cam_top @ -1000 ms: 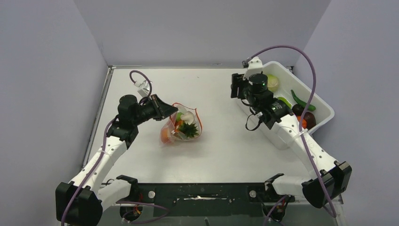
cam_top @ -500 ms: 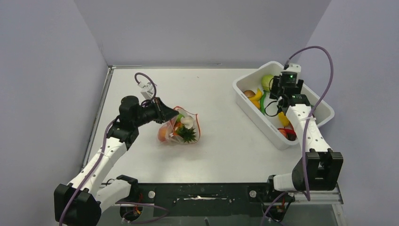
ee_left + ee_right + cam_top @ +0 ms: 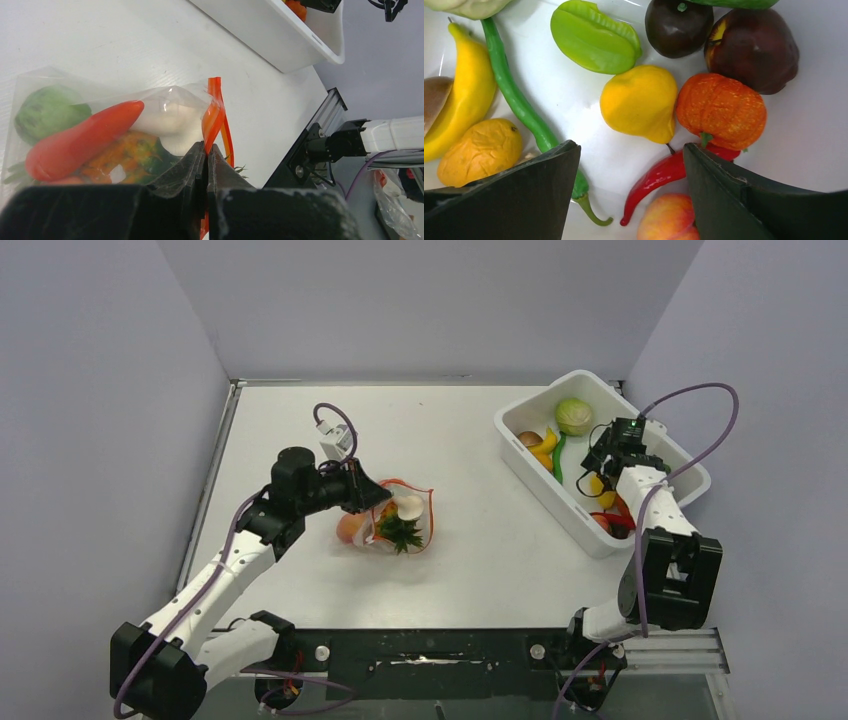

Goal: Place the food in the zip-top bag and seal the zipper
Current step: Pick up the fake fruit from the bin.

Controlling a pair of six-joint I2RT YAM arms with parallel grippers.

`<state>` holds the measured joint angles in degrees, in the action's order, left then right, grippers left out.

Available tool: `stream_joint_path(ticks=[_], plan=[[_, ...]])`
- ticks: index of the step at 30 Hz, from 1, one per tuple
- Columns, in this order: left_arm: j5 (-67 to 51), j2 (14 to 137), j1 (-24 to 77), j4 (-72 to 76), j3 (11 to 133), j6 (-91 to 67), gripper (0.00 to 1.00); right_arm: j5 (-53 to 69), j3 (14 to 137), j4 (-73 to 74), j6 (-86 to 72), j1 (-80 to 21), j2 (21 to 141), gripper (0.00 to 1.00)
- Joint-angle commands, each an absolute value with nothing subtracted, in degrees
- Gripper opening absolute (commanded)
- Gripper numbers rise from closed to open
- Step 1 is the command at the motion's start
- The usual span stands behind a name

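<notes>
Since the earlier frame, the right arm has been folded back and the right gripper (image 3: 600, 476) (image 3: 626, 148) lowered into the white tub (image 3: 541, 486) (image 3: 574, 102). Its jaws are held wide above a smooth yellow pear (image 3: 639, 102) beside a bumpy orange fruit (image 3: 721, 110). The left arm is stretched out over the table (image 3: 480, 540). The left gripper (image 3: 372, 502) (image 3: 206, 148) is pinched tight on the red-orange zipper (image 3: 215, 112) of the clear, crinkled zip-top bag (image 3: 402, 516) (image 3: 100, 97). The bag lies mid-table, with a glossy red carrot (image 3: 80, 137) and green ball (image 3: 47, 107) inside.
</notes>
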<state>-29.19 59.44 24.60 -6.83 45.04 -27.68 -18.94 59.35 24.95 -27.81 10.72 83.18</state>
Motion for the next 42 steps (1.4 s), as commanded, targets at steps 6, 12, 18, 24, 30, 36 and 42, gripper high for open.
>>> stream_joint_path(ticks=[6, 12, 18, 24, 30, 36, 42], plan=[[-25.3, 58.5, 24.7, -8.4, 48.0, -24.9, 0.00, -19.8, 63.5, 17.0, -14.8, 11.6, 88.3, 0.65], [-25.3, 59.4, 24.7, -8.4, 47.8, -24.9, 0.00, -20.0, 68.4, 20.9, -24.7, 14.1, 91.8, 0.71], [-25.6, 59.7, 24.5, -8.2, 48.0, -24.9, 0.00, -14.5, 71.8, 15.7, -17.8, 14.2, 95.0, 0.70], [-25.1, 59.8, 24.0, -8.3, 47.8, -24.9, 0.00, -9.6, 79.1, 18.4, -0.4, 14.7, 101.2, 0.67], [-25.4, 60.5, 25.0, -8.7, 48.1, -24.3, 0.00, -2.2, 82.6, 22.4, 9.6, 14.6, 105.0, 0.76], [-24.4, 60.7, 25.1, -9.8, 48.7, -23.2, 0.00, -4.1, 86.4, 27.8, 16.8, 14.4, 108.8, 0.77], [-23.7, 61.0, 25.0, -10.4, 49.0, -22.7, 0.00, -2.5, 88.1, 32.0, 20.6, 13.8, 111.4, 0.77]])
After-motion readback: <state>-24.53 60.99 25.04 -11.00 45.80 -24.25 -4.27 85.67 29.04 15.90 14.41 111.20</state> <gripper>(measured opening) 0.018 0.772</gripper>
